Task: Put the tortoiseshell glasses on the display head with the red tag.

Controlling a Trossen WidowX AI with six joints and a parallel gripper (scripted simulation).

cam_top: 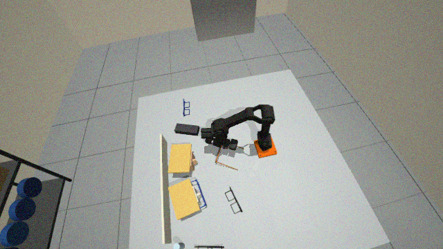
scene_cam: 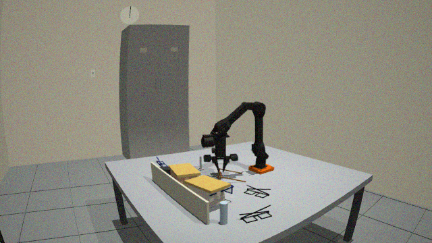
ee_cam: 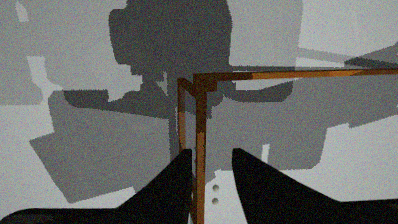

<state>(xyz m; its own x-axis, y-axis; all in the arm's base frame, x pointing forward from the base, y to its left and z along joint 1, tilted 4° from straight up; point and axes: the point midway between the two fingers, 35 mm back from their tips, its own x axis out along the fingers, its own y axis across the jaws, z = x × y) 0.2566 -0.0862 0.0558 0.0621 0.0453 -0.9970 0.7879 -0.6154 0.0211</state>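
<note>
One grey cabinet (cam_top: 225, 19) (scene_cam: 156, 91) stands beyond the pale table (cam_top: 294, 194) (scene_cam: 304, 189); the gripper (scene_cam: 221, 171) (ee_cam: 211, 156)'s fingers are apart, seemingly around the glasses (cam_top: 217, 162) (scene_cam: 219, 176) (ee_cam: 200, 150).

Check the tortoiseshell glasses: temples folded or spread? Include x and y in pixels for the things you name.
Spread. In the top and exterior views, the temples of the tortoiseshell glasses (cam_top: 227, 166) (scene_cam: 233, 178) (ee_cam: 201, 150) extend away from the front frame, not folded against it.

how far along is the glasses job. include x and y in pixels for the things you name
Nothing looks placed yet: one yellow-topped head (cam_top: 180, 158) (scene_cam: 184, 169) has no glasses on, the other (cam_top: 185, 199) (scene_cam: 208, 183) wears a blue pair. In hand: the tool (scene_cam: 221, 171) (ee_cam: 211, 156) is partly open around the tortoiseshell frame (cam_top: 226, 166) (scene_cam: 233, 179) (ee_cam: 201, 145), not gripping it. Left: grip, lift, seat it straight on the red-tagged head (tag not visible), let go.
</note>
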